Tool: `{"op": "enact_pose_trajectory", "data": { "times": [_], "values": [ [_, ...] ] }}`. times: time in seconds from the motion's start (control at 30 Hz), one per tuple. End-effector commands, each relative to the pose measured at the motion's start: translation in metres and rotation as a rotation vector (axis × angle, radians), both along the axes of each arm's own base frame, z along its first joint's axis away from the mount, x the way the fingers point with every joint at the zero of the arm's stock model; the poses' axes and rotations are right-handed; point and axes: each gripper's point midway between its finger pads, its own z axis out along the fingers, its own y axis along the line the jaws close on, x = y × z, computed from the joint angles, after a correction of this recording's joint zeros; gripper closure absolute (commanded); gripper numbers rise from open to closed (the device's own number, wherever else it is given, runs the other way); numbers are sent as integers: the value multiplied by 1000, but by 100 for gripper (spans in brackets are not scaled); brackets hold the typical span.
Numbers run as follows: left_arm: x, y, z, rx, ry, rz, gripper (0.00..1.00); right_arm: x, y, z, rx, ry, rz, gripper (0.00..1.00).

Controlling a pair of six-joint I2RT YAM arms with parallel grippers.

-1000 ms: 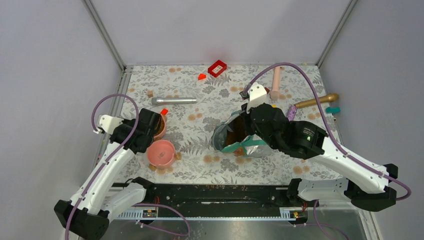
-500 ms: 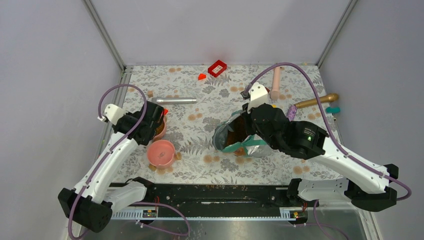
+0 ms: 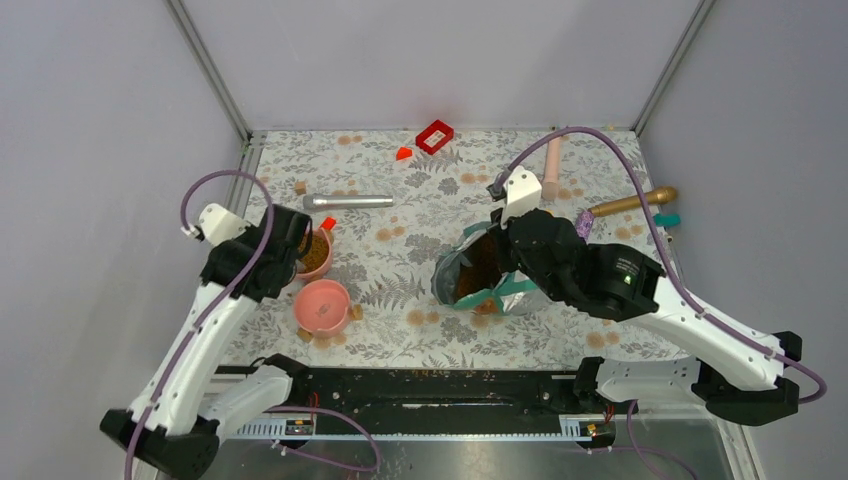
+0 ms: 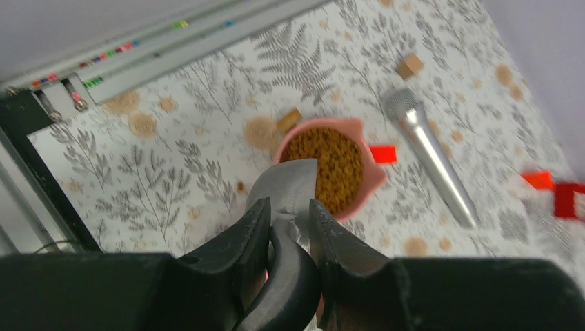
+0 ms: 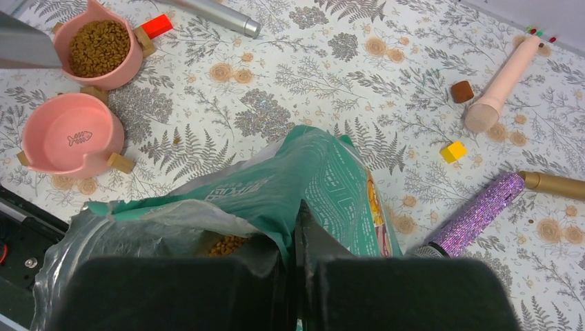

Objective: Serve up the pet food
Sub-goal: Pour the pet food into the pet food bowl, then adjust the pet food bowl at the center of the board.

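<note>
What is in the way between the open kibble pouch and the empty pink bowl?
Nothing visible blocks it. Only a small wooden block lies low against the empty bowl on the side facing the pouch.

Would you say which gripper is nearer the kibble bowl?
Left. The left gripper, holding a scoop, is beside the kibble bowl; the right gripper grips the distant pouch.

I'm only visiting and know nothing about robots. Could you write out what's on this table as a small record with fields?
Left gripper: shut on a metal scoop, at the filled bowl's rim
Right gripper: pinching the rim of the open pouch
Filled bowl: pink, holds pet food
Empty bowl: pink, fish print inside, next to the filled one
Inside pouch: brown kibble visible
</note>
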Motion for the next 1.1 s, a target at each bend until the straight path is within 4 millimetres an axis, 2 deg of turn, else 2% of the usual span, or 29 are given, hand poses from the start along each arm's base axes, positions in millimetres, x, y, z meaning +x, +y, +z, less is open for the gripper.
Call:
{"op": "enact_pose_trajectory", "data": {
  "times": [0.0, 0.1, 0.2, 0.33, 0.4, 0.57, 0.73, 0.9, 1.07],
  "values": [
    [-36, -16, 2, -172, -13, -129, 100, 0, -28, 19, 33, -56, -68, 100],
    [-59, -31, -15, -288, -23, -230, 100, -2, -31, 20, 47, -58, -68, 100],
    [-73, -45, -25, -344, 18, -329, 100, -3, -31, 18, 47, -56, -66, 100],
    [-92, -36, -38, -306, 148, -308, 100, -4, -30, 14, 49, -45, -61, 100],
    [-95, -38, -48, -297, 205, -327, 100, -4, -29, 11, 52, -39, -63, 100],
    [-75, -73, -72, -396, 204, -444, 100, -5, -29, 10, 69, -35, -64, 100],
    [-51, -77, -79, -409, 124, -411, 100, -6, -32, 10, 87, -36, -75, 100],
    [-26, -99, -92, -465, 99, -449, 100, -6, -36, 9, 88, -42, -90, 100],
    [0, -110, -90, -509, 14, -432, 100, -4, -38, 8, 94, -48, -106, 100]
  ]
}}
